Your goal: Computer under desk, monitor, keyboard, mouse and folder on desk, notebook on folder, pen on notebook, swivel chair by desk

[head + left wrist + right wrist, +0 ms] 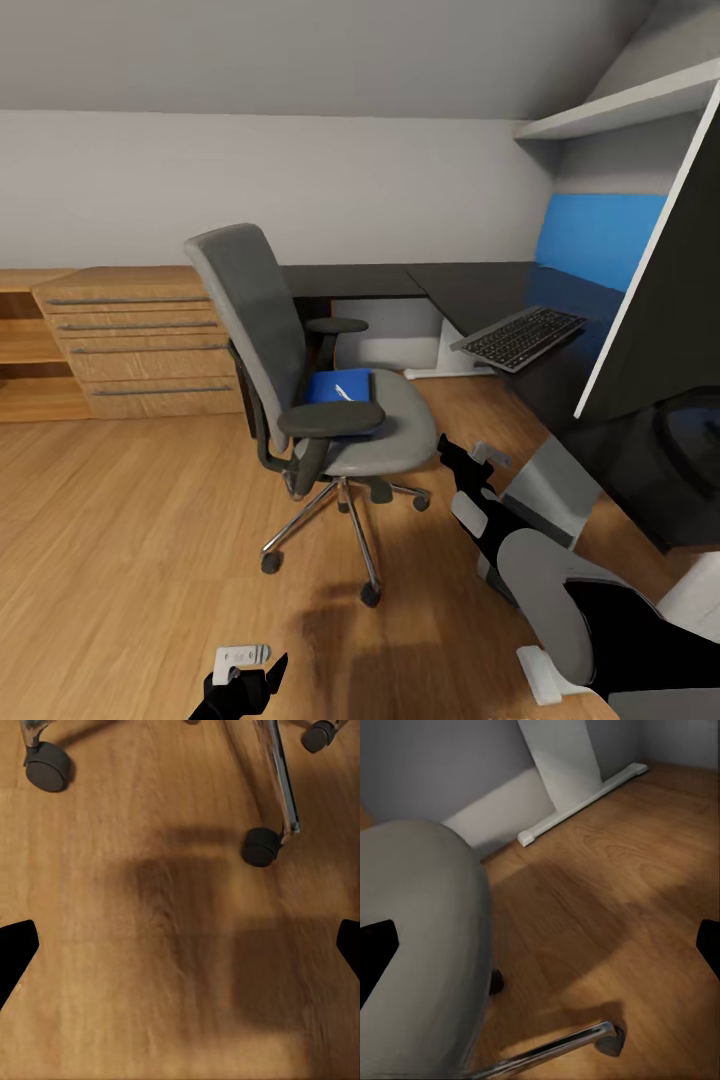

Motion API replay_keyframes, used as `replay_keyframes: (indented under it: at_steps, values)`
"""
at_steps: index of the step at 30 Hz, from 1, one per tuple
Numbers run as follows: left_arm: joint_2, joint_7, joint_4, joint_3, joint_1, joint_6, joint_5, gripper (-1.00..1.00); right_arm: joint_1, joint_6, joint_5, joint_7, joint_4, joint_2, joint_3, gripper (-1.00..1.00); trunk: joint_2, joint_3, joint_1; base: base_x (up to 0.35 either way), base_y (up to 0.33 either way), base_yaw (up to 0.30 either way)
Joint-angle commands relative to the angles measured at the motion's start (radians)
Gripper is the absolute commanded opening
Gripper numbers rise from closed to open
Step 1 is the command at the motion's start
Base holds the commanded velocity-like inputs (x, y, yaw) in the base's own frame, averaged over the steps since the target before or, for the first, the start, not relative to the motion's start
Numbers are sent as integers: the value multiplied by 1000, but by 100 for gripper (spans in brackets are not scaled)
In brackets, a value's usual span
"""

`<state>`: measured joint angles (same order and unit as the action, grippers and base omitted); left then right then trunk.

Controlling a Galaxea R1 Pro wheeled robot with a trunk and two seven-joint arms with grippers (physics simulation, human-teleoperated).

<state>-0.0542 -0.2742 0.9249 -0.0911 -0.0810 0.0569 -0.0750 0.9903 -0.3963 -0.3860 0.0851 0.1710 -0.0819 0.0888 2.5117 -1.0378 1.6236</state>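
The grey swivel chair (pixel 300 400) stands on the wood floor, out from the black desk (pixel 400 281). On its seat lies the blue folder (pixel 338 386), with a thin white pen (pixel 343 391) on top. The keyboard (pixel 520 337) rests at the desk's edge. At the right looms the monitor (pixel 670 300), close and tilted. My right gripper (pixel 462 462) hovers open beside the seat's edge (pixel 420 945). My left gripper (pixel 247 672) hangs open low over the floor before the chair's castors (pixel 261 846). The computer, mouse and notebook are out of view.
Low oak drawers (pixel 140 340) and shelving line the back wall at left. The desk's white leg (pixel 559 757) and foot bar (pixel 585 802) stand behind the chair. The chrome star base (pixel 340 520) spreads under the seat. A white shelf (pixel 620 105) hangs above the desk.
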Motion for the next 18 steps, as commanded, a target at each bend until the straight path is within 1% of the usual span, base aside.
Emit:
replay_keyframes:
  at_steps: [1, 3, 7, 18]
  values:
    - [-1, -8, 0, -4, 0, 6, -8, 100, 1, -3, 6, 1, -1, -1, 8, 100, 0, -1, 0, 0, 275, -69]
    - [-1, -8, 0, -4, -1, 6, -8, 100, 1, -3, 6, 1, -1, -1, 8, 100, 0, -1, 0, 0, 211, -45]
    - [-1, -8, -1, -5, 0, 6, -8, 100, 1, -3, 6, 1, 0, -1, 8, 100, 0, -1, 0, 0, 101, -21]
    - [-1, -8, -1, -4, -1, 6, -8, 100, 2, -1, 5, 2, 1, 0, 8, 100, 0, -1, 0, 0, 21, -4]
